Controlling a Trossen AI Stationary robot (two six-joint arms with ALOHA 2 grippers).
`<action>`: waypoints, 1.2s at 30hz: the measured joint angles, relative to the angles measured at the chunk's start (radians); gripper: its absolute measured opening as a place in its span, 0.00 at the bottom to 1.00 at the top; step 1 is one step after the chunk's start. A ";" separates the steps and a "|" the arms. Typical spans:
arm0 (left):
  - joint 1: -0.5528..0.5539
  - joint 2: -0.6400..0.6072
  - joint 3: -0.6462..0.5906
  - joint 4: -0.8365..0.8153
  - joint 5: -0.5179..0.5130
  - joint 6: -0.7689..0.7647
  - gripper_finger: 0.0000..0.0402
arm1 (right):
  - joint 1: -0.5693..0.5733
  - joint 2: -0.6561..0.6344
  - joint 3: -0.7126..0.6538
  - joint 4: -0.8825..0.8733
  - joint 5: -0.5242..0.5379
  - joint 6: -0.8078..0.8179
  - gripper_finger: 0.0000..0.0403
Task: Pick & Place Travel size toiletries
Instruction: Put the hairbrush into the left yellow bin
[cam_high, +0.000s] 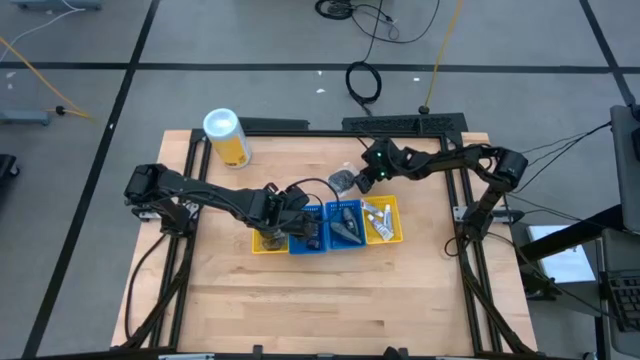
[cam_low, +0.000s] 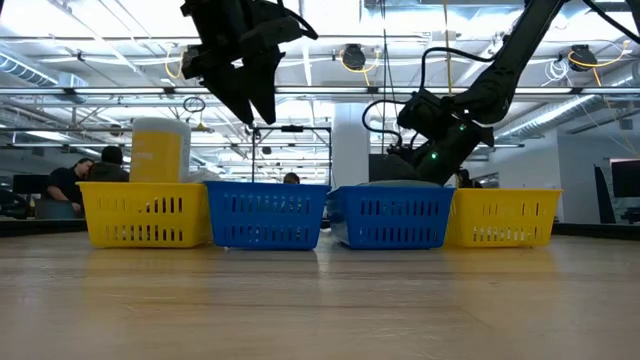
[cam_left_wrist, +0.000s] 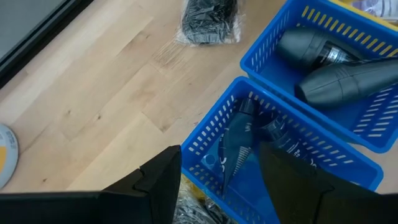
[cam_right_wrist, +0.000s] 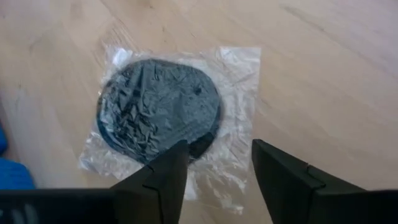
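Travel size toiletries are mostly sorted into a row of four bins at table centre; one clear packet (cam_high: 343, 180) with a dark round content is left loose on the wood table (cam_high: 330, 300), at about 12 o'clock of the right blue bin (cam_high: 346, 222).

Largest to smallest: the table, then the bin row, then the yellow canister (cam_high: 228, 136) at 10 o'clock of the bins. The left yellow bin (cam_high: 268, 243) and left blue bin (cam_high: 309, 234) are partly covered by the left arm. Dark grey oval pieces (cam_left_wrist: 348, 79) are held in the right blue bin, dark mini bottles (cam_left_wrist: 236, 138) in the left blue bin, small white tubes (cam_high: 378, 221) in the right yellow bin (cam_high: 384, 221).

The left gripper (cam_left_wrist: 219, 177) is hovered over the left blue bin, fingers spread, nothing between them. The right gripper (cam_right_wrist: 219, 167) is poised just over the loose packet, fingers apart and empty, at the packet's near edge.

The packet is judged light, soft and crinkly, with slippery film lying flat on the wood. A grasp is best taken across the raised dark disc, not the thin film border, which would likely slide or fold. Little crush risk is expected.
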 joint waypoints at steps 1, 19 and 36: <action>0.000 0.000 0.000 0.000 0.000 0.005 0.53 | 0.001 0.001 0.000 -0.004 -0.001 0.000 0.44; 0.000 0.000 0.000 0.001 0.000 0.013 0.53 | 0.036 0.086 0.003 0.033 -0.002 0.022 0.35; 0.000 0.000 0.000 0.001 0.005 0.017 0.53 | 0.045 -0.014 -0.002 0.023 -0.064 0.002 0.00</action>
